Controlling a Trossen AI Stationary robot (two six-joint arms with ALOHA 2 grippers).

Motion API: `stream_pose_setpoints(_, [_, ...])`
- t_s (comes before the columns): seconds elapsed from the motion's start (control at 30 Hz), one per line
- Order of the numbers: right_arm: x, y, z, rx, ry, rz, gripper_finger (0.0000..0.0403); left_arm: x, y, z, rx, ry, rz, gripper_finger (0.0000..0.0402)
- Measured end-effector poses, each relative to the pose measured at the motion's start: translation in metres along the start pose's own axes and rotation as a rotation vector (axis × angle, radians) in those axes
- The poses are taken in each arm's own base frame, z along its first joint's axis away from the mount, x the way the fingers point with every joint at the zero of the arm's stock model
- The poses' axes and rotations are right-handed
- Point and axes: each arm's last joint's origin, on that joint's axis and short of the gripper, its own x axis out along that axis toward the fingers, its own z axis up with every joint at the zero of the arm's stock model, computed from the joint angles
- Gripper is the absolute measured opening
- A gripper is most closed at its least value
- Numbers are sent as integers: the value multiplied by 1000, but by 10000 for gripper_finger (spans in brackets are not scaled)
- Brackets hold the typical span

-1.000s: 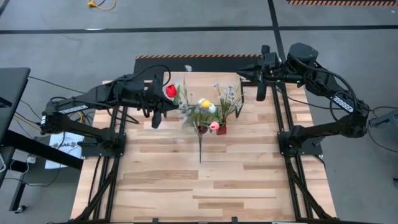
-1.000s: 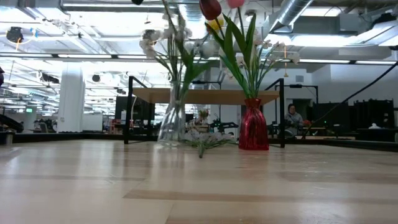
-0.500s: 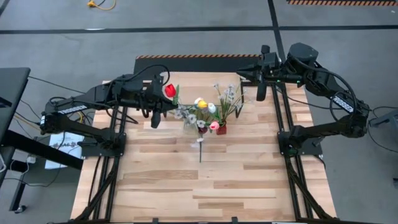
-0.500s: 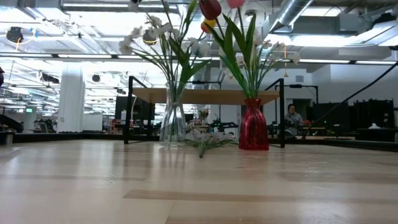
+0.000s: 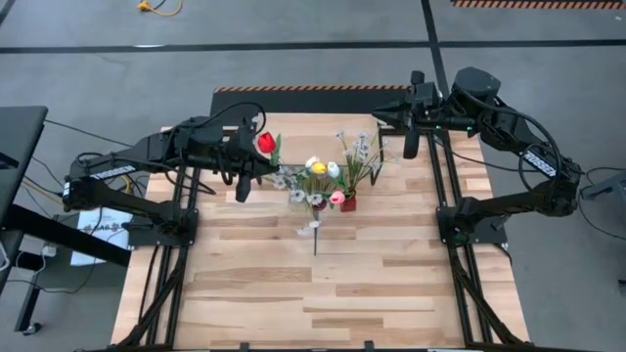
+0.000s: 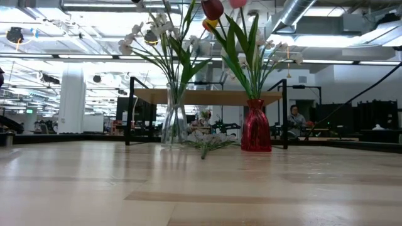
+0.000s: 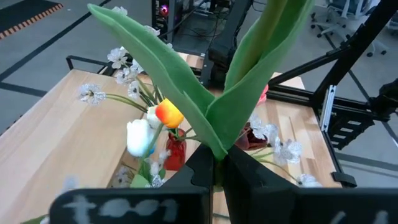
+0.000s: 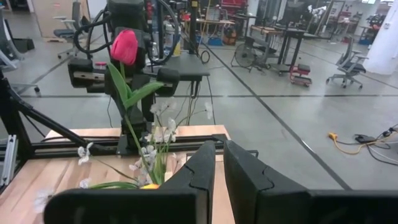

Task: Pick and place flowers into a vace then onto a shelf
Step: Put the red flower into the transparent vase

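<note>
My left gripper [image 5: 245, 186] [image 7: 219, 163] hovers over the table's left side, shut on a red tulip [image 5: 267, 143] [image 8: 124, 46]. A red vase [image 5: 348, 203] [image 6: 255, 129] [image 7: 176, 152] stands mid-table and holds dark red [image 7: 169, 114], white [image 7: 138, 137] and pink tulips. To its left, a clear glass vase [image 6: 174, 125] holds white-lilac sprays [image 5: 293, 183]. One more flower [image 5: 315, 233] [image 6: 207, 144] lies flat on the table between the vases. The shelf [image 6: 207, 96] stands behind them. My right gripper [image 5: 409, 147] [image 8: 219, 152] waits, shut and empty, above the far right. My left gripper pinches the red tulip's green stem [image 7: 217, 152] between its two fingers, just below where the two long leaves split. The fingers lie across the stem. The tulip stands upright and lifted clear, with leaves and bloom above the fingers and the lower stem [image 8: 130, 134] hanging beneath.
Black arm frames [image 5: 186, 225] [image 5: 460, 225] run along both table sides. The near half of the wooden table [image 5: 323, 303] holds nothing. A person [image 6: 293, 119] sits in the room beyond the far edge.
The white-lilac sprays in the glass vase have swung toward the table's left and spread out, from a blur to standing still. The vases, the lying flower and both arms have stayed put.
</note>
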Motion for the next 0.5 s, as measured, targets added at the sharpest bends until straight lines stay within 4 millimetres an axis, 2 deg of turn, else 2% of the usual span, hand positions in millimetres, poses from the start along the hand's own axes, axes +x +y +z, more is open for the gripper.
stream_pose_setpoints(0.23, [0, 0, 1, -3, -11, -2, 27, -15, -6, 2, -17, -28, -2, 0])
stream_pose_setpoints(0.5, [0, 0, 2, -6, -22, -4, 27, -23, -7, 2, -39, -33, -3, 0])
